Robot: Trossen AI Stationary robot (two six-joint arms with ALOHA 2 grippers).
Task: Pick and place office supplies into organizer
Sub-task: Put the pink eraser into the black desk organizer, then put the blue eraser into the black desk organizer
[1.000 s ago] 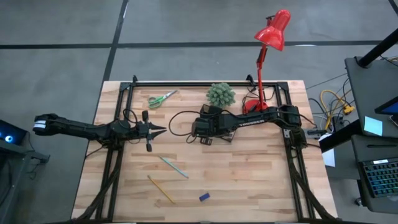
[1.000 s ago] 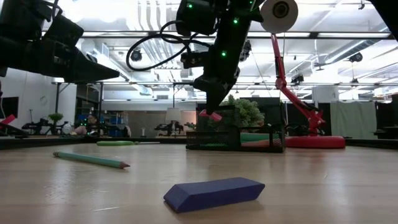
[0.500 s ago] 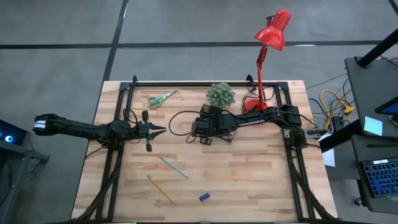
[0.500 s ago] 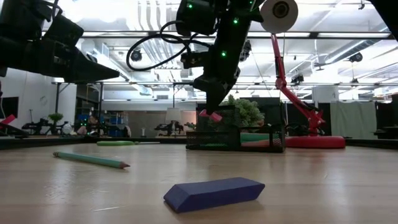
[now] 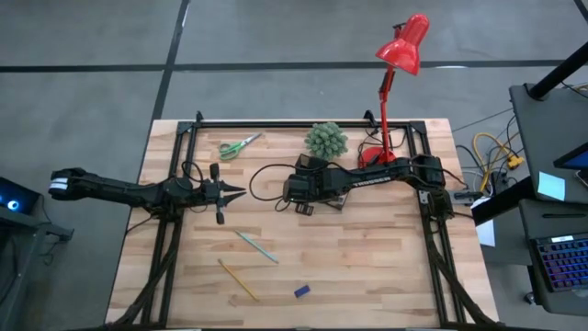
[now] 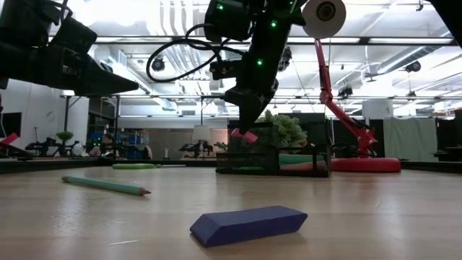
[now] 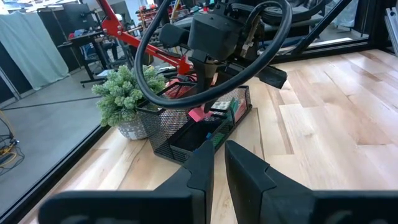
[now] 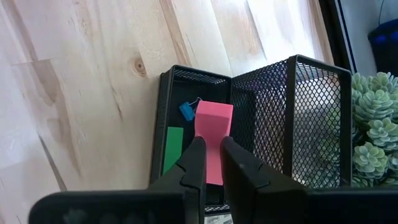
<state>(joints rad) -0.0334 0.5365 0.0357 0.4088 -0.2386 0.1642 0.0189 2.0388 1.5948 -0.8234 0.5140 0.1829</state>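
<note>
Above the organizer (image 8: 186,81), at the table's centre toward twelve o'clock, we see the right gripper (image 8: 209,163) hanging with its fingers (image 8: 194,158) drawn narrow onto a pink pad (image 8: 213,134); the pad juts forward past the fingertips, over the low front compartment. In that compartment lie a green piece (image 8: 173,147) and a small blue piece (image 8: 188,109), both just beside the pad on its outer side, while the tall mesh bin (image 8: 292,118) stands on the other side, next to the plant (image 5: 326,139). From table height the pad (image 6: 245,134) shows clear of the tray, held in the air. We find the left gripper (image 5: 235,192) waiting at nine o'clock, its fingers (image 7: 202,165) nearly together and holding nothing. Scissors (image 5: 239,145) lie toward eleven o'clock; a pen (image 5: 255,246), a pencil (image 5: 238,279) and an eraser (image 5: 301,291) lie toward six.
</note>
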